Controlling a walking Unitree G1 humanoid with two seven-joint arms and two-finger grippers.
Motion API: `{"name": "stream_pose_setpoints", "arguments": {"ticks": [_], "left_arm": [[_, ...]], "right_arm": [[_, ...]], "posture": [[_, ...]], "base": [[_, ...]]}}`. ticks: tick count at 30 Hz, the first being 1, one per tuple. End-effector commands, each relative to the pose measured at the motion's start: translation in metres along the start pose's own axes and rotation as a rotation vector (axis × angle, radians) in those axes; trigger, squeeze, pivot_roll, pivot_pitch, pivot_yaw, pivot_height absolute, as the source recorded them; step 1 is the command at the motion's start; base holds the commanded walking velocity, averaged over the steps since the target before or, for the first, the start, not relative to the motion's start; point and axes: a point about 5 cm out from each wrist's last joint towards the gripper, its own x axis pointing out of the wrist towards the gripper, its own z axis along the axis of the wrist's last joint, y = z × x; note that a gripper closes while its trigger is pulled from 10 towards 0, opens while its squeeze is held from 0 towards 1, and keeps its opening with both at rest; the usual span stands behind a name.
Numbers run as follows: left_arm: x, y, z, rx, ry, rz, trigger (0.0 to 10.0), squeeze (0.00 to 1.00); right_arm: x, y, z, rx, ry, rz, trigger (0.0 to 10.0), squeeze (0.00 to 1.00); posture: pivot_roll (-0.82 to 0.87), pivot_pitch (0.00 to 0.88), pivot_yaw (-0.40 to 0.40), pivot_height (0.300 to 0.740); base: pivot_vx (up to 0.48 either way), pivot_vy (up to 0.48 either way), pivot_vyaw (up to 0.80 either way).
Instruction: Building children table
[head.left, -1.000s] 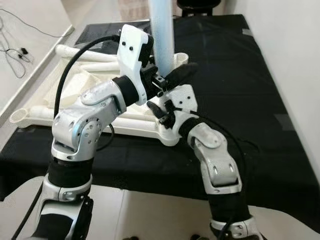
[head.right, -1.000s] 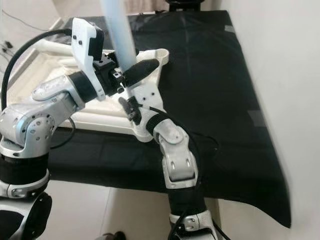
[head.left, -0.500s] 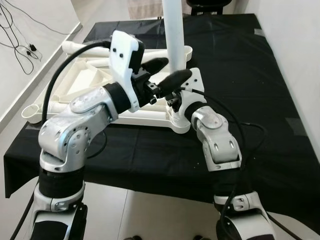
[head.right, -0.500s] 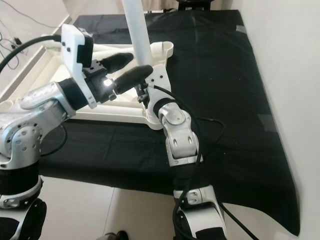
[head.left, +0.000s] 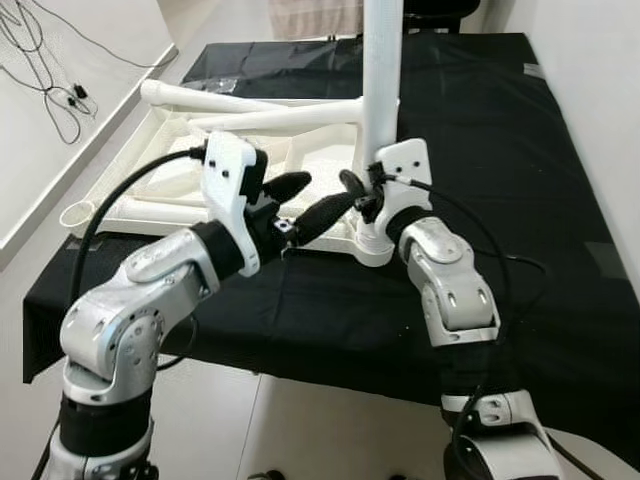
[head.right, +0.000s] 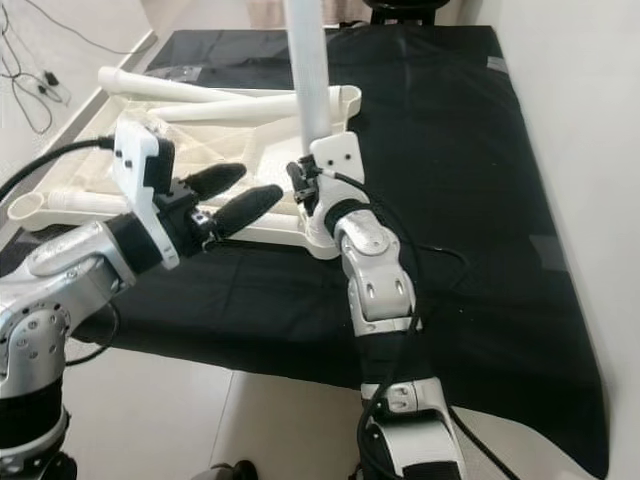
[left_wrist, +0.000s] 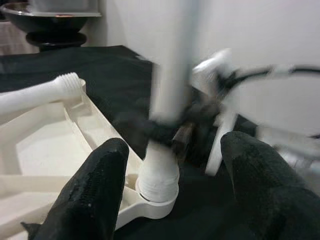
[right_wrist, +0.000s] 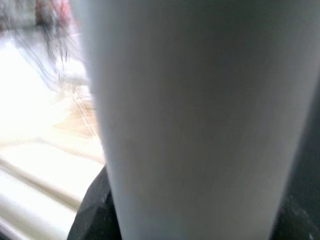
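— How far along is the table?

— The white tabletop (head.left: 200, 165) lies upside down on the black cloth (head.left: 500, 150), and one leg (head.left: 381, 80) stands upright in the near corner socket (head.left: 370, 240). Whether it is fully tight I can't judge.

— And the other legs?

— Three more (head.left: 240, 98) lie loose across the underside, so I'd say most of the work is left: the other sockets, like the one at the far left corner (head.left: 75, 213), look open.

— What are the grippers doing?

— The right gripper (head.left: 362, 192) is clamped on the standing leg, low down, just above the socket. The left gripper (head.left: 305, 200) hovers just beside it, fingers (left_wrist: 95, 190) spread apart and holding nothing.
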Motion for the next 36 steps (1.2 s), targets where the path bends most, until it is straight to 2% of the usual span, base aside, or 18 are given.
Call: {"name": "stream_pose_setpoints", "arguments": {"ticks": [1, 4, 6, 10, 13, 14, 15, 16, 17, 18, 20, 22, 23, 26, 33, 34, 36], "left_arm": [[0.0, -0.005, -0.002, 0.004, 0.015, -0.009, 10.0, 0.0], [0.002, -0.011, -0.005, -0.008, 0.016, -0.019, 10.0, 0.0], [0.002, -0.011, -0.005, -0.008, 0.016, -0.019, 10.0, 0.0], [0.005, -0.015, -0.006, -0.013, 0.012, -0.029, 10.0, 0.0], [0.008, -0.015, -0.003, -0.005, -0.007, -0.029, 10.0, 0.0], [0.01, -0.015, 0.0, 0.004, -0.022, -0.029, 10.0, 0.0], [0.01, -0.015, 0.0, 0.004, -0.022, -0.029, 10.0, 0.0], [0.015, -0.014, 0.008, 0.025, -0.059, -0.03, 10.0, 0.0], [0.019, -0.013, 0.016, 0.046, -0.092, -0.032, 10.0, 0.0], [0.019, -0.013, 0.016, 0.046, -0.092, -0.032, 10.0, 0.0], [0.027, -0.013, 0.031, 0.092, -0.156, -0.039, 10.0, 0.0], [0.034, -0.015, 0.051, 0.127, -0.235, -0.068, 10.0, 0.0], [0.034, -0.015, 0.051, 0.127, -0.235, -0.068, 10.0, 0.0], [0.04, -0.018, 0.073, 0.168, -0.322, -0.097, 10.0, 0.0], [0.042, -0.014, 0.08, 0.206, -0.356, -0.065, 10.0, 0.0], [0.045, -0.004, 0.081, 0.216, -0.366, 0.001, 10.0, 0.0], [0.046, 0.0, 0.081, 0.219, -0.366, 0.028, 10.0, 0.0]], "right_arm": [[-0.002, 0.006, 0.007, 0.087, -0.072, 0.06, 10.0, 0.0], [-0.004, 0.014, 0.026, 0.103, -0.168, 0.174, 10.0, 0.0], [-0.004, 0.014, 0.026, 0.103, -0.168, 0.174, 10.0, 0.0], [-0.009, 0.023, 0.031, 0.067, -0.202, 0.294, 10.0, 0.0], [-0.009, 0.024, 0.03, -0.009, -0.196, 0.301, 10.0, 0.0], [-0.007, 0.023, 0.03, -0.074, -0.185, 0.287, 10.0, 0.0], [-0.007, 0.023, 0.03, -0.074, -0.185, 0.287, 10.0, 0.0], [-0.004, 0.02, 0.027, -0.197, -0.161, 0.241, 10.0, 0.0], [-0.001, 0.017, 0.025, -0.269, -0.143, 0.211, 10.0, 0.0], [-0.001, 0.017, 0.025, -0.269, -0.143, 0.211, 10.0, 0.0], [0.003, 0.012, 0.02, -0.385, -0.116, 0.168, 10.0, 0.0], [0.005, 0.008, 0.015, -0.404, -0.087, 0.145, 10.0, 0.0], [0.005, 0.008, 0.015, -0.404, -0.087, 0.145, 10.0, 0.0], [0.007, 0.007, 0.008, -0.429, -0.048, 0.151, 10.0, 0.0], [0.007, 0.012, 0.003, -0.44, -0.042, 0.17, 10.0, 0.0], [0.006, 0.019, 0.003, -0.442, -0.064, 0.209, 10.0, 0.0], [0.005, 0.022, 0.003, -0.439, -0.077, 0.231, 10.0, 0.0]], "posture": [[0.07, 0.202, 0.086, 0.74], [0.06, 0.193, 0.087, 0.74], [0.06, 0.193, 0.087, 0.74], [0.06, 0.182, 0.089, 0.74], [0.05, 0.173, 0.09, 0.74], [0.05, 0.165, 0.091, 0.74], [0.05, 0.165, 0.091, 0.74], [0.05, 0.151, 0.09, 0.74], [0.05, 0.148, 0.09, 0.74], [0.05, 0.148, 0.09, 0.74], [0.04, 0.13, 0.088, 0.74], [0.04, 0.116, 0.09, 0.74], [0.04, 0.116, 0.09, 0.74], [0.02, 0.091, 0.093, 0.74], [0.02, 0.075, 0.095, 0.74], [0.01, 0.065, 0.098, 0.74], [0.01, 0.065, 0.098, 0.74]], "base": [[0.0, 0.0, 0.0], [0.0, 0.0, 0.0], [0.0, 0.0, 0.0], [0.0, 0.0, 0.0], [0.0, 0.0, 0.0], [0.0, 0.0, 0.0], [0.0, 0.0, 0.0], [0.0, 0.0, 0.0], [0.0, 0.0, 0.0], [0.0, 0.0, 0.0], [0.0, 0.0, 0.0], [0.0, 0.0, 0.0], [0.0, 0.0, 0.0], [0.0, 0.0, 0.0], [0.0, 0.0, 0.0], [0.0, 0.0, 0.0], [0.0, 0.0, 0.0]]}}
